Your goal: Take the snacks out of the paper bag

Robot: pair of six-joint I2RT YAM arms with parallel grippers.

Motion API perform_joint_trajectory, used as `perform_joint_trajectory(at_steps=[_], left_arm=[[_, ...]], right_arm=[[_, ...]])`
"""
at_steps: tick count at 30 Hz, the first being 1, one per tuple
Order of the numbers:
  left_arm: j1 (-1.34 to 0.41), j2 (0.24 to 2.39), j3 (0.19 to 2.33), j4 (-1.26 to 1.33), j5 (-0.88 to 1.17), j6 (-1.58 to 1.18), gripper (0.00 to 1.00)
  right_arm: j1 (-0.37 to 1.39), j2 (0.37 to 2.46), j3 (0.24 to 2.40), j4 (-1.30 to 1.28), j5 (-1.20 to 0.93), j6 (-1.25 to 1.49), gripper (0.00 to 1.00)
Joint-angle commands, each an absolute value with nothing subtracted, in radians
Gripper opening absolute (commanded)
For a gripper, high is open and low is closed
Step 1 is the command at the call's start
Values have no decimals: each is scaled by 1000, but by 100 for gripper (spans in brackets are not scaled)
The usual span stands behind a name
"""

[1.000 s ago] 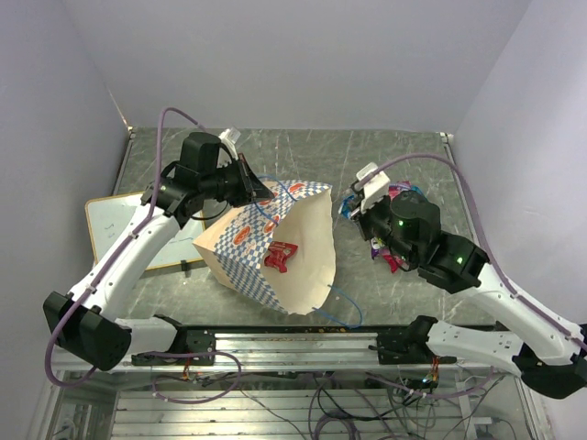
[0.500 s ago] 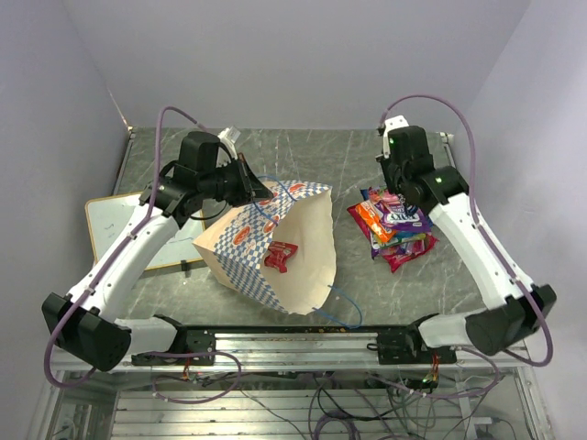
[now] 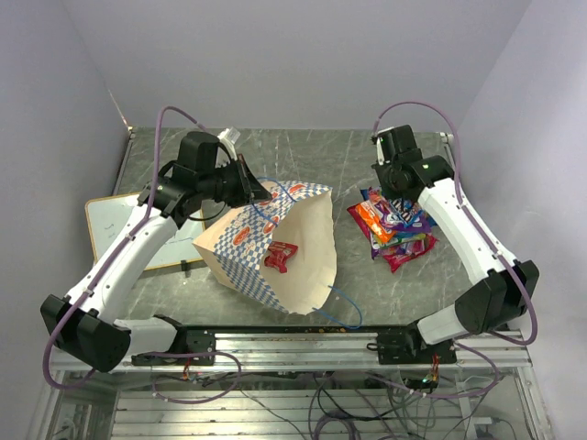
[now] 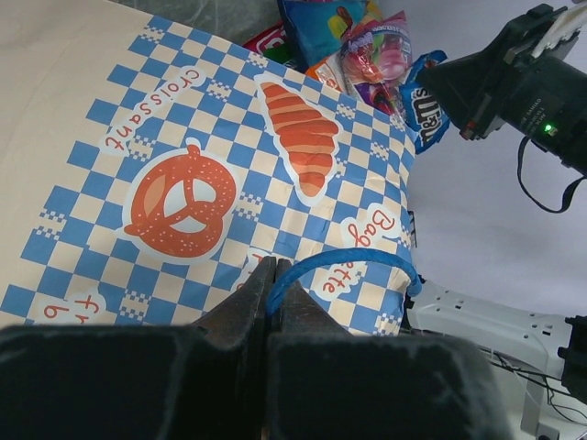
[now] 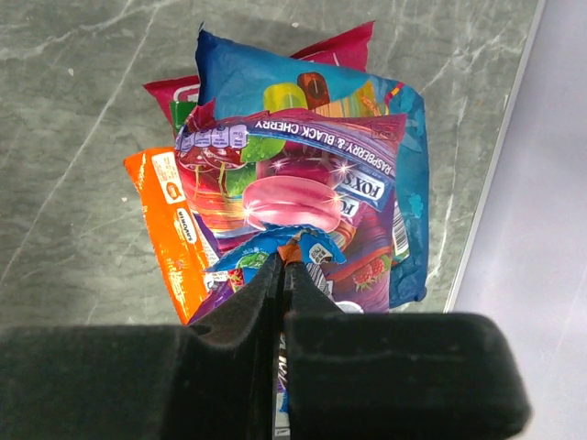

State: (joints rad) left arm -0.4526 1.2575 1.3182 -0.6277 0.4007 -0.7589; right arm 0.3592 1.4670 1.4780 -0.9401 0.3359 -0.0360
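The snacks (image 3: 394, 227) lie piled right of the paper bag (image 3: 240, 240), one red packet (image 3: 281, 257) still inside; the left gripper (image 4: 275, 275) pinches the bag's handle (image 4: 348, 259), and the right gripper (image 5: 282, 270), closed on a blue snack packet, should probably let it go and reach in next

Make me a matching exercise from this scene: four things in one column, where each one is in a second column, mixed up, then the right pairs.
Things:
1. red packet
2. pile of snacks
3. white board
4. blue handle

Places:
A. pinched in the shut left gripper
B. inside the paper bag
C. on the table, right of the bag
D. left of the bag

Pairs: 1-B, 2-C, 3-D, 4-A.
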Motion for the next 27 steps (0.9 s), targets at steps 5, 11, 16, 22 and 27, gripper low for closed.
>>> perform_joint_trajectory(at_steps=[5, 11, 16, 22, 27], left_arm=[[-448, 1282, 1378, -628, 429, -718, 7], [-448, 1260, 1322, -532, 488, -748, 7], [-448, 1244, 1314, -519, 505, -733, 7], [-448, 1211, 1292, -521, 521, -713, 7], [-448, 1172, 1258, -545, 523, -693, 7]], right_arm=[[350, 1520, 1554, -969, 345, -23, 30], [351, 1508, 1591, -969, 271, -22, 54], [350, 1465, 1644, -953, 166, -23, 60], [372, 1307, 1449, -707, -330, -99, 65], [517, 1062, 1048, -311, -584, -224, 65]])
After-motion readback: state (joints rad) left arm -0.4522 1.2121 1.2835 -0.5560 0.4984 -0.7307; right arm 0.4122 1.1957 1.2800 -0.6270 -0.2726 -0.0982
